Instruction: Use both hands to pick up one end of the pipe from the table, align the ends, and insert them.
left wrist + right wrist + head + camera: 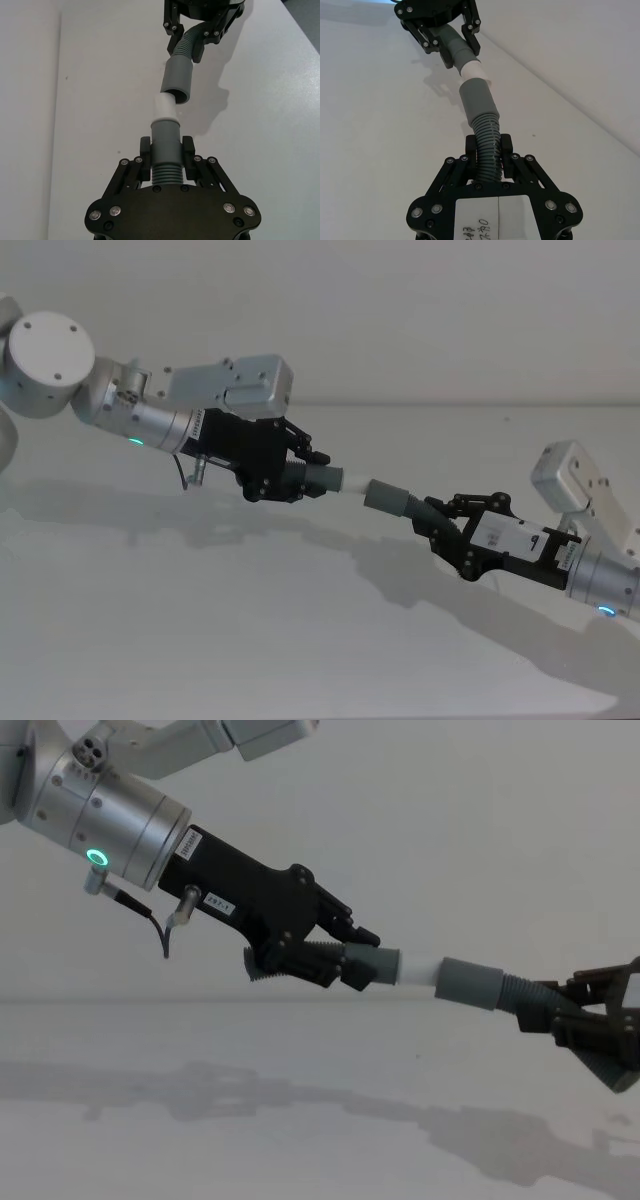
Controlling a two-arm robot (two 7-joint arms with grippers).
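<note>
You're holding both pieces up off the counter [300, 640]: left pincer [300, 478] clamping the white-tipped piece [335, 480], right pincer [440, 523] clamping the socket piece [392, 497]. The tip is sitting right at the socket mouth, so you're lining up; next, push straight along the axis.

Soft, even light washes the white table [300, 640] in the head view, and broad pale shadows of both arms trail across it toward the lower right of the frame — no hard edges. Chest view sits dimmer and greyer, with faint blotchy shadows along the bottom and a green ring [97, 858] glowing at upper left. Both wrist views run bright and crisp, a soft shadow on the table at upper right in the left wrist view — no glare.
</note>
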